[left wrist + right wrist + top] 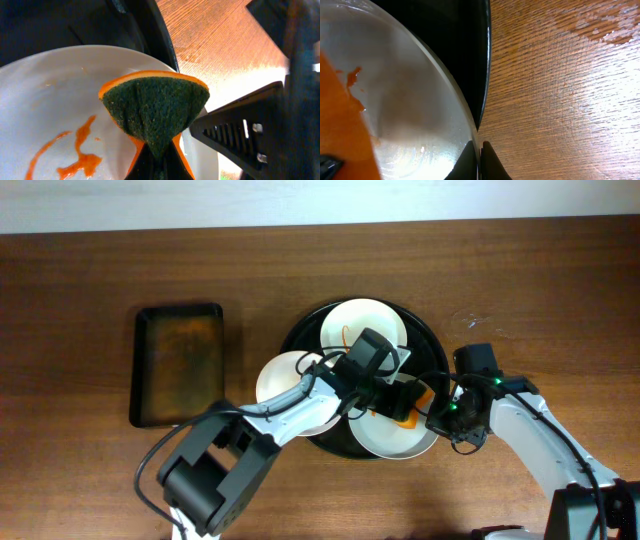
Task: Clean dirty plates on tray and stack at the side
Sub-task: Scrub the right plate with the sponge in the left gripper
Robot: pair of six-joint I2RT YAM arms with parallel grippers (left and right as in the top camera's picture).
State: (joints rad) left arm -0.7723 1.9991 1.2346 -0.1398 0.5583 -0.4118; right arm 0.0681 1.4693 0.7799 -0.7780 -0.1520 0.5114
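At the middle of the overhead frame, the arms hide much of the tray [300, 337] and the lower-right plate [385, 442]. Both wrist views show its red smears [80, 150] — the left end effector [160, 160] pinches a sponge [155, 107] over them, contact unclear. The right end effector [480, 155] is clamped narrow on the plate's rim — fingers cut off at the frame's bottom.

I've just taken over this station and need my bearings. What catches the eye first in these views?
The left gripper pinches a green-and-orange sponge just above a white plate streaked with red sauce. The right gripper is clamped on that plate's rim at the right edge of the round black tray. To the left on the table lies a dark rectangular tray.
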